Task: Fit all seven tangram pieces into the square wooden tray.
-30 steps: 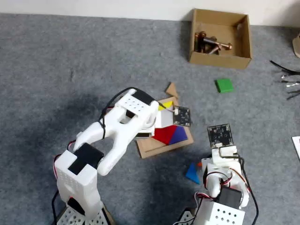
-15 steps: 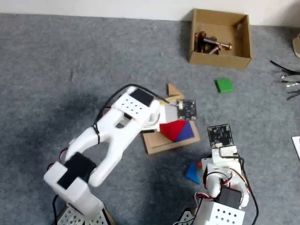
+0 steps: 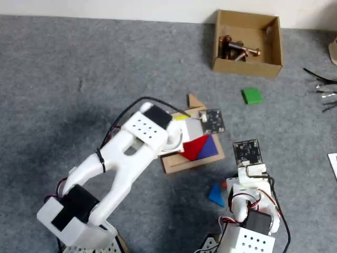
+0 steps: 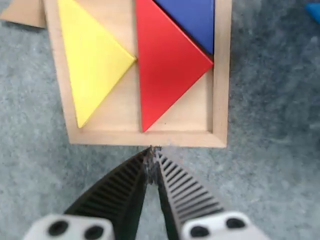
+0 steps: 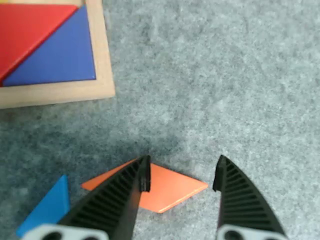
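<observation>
We see the left end effector [image 4: 151,155] closed, empty, at the outer rim of the tray [image 4: 220,75]; a push could skid it. The right end effector [image 5: 182,173] hangs open over an orange piece [image 5: 167,190].

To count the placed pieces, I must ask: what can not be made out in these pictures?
1. High view: the left arm covers part of the tray.
2. Left wrist view: the picture edge cuts off the tray's far side and the blue piece.
3. Right wrist view: the right gripper hides part of the orange piece.
</observation>
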You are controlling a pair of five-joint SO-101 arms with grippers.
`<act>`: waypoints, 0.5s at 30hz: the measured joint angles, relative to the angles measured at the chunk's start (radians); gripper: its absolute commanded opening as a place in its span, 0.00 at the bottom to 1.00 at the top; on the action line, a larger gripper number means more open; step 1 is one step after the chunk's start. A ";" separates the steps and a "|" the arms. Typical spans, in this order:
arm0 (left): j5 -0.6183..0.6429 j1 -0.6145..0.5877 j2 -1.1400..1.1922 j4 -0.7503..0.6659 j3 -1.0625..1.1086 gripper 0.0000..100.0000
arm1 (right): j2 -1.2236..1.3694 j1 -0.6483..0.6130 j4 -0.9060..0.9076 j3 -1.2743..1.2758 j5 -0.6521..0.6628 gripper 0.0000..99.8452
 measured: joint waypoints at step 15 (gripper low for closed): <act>-0.051 0.000 0.000 -0.479 0.258 0.15 | 0.000 0.000 0.000 0.000 0.000 0.20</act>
